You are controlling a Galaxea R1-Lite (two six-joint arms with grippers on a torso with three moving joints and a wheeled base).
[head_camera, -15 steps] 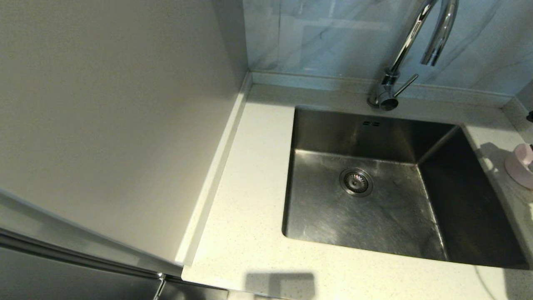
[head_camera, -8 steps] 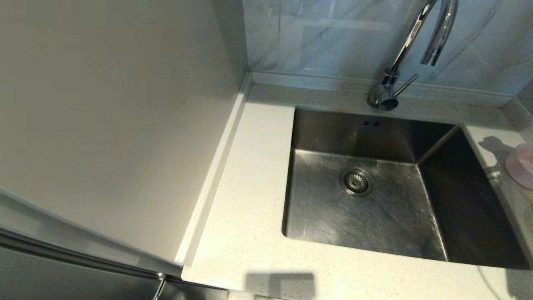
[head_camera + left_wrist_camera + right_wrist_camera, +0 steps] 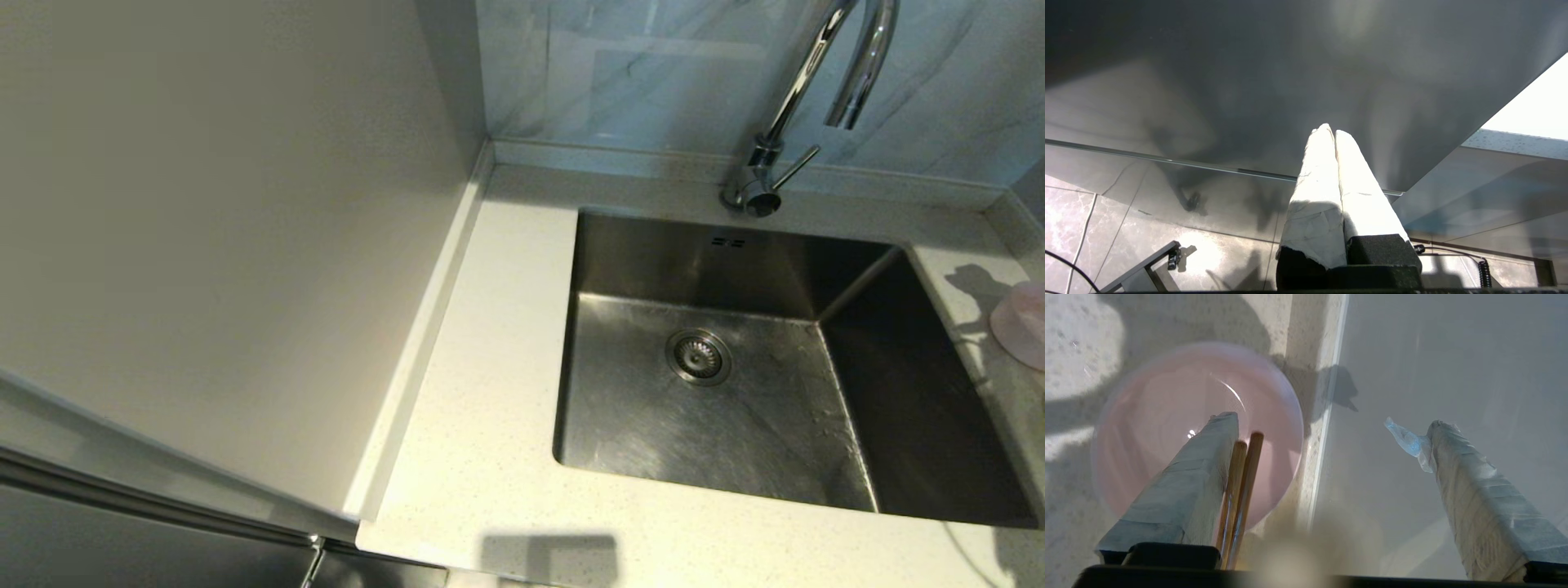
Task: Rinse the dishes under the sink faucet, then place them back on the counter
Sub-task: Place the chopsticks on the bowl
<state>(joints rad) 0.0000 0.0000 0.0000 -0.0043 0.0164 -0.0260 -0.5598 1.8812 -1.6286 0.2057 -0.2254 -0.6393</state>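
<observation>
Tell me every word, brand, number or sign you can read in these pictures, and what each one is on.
None: no readable text in any view.
Faucet: bare chrome, no brand visible.
Sink: plain steel; no marks on its drain strainer.
Pink bowl and chopsticks: no print.
Counter: only speckles.
Tape-wrapped fingers of the right gripper: blank.

A plain grey wall panel (image 3: 212, 245) fills the left side — matte, unmarked. Meeting it at the corner, a glossy pale blue-grey marbled backsplash (image 3: 620, 73) carries faint reflections. Below the panel, a dark cabinet front (image 3: 122, 547) shows a metal trim strip. In the left wrist view, veined grey floor tiles (image 3: 1077, 220) lie under bright patches of light.
</observation>
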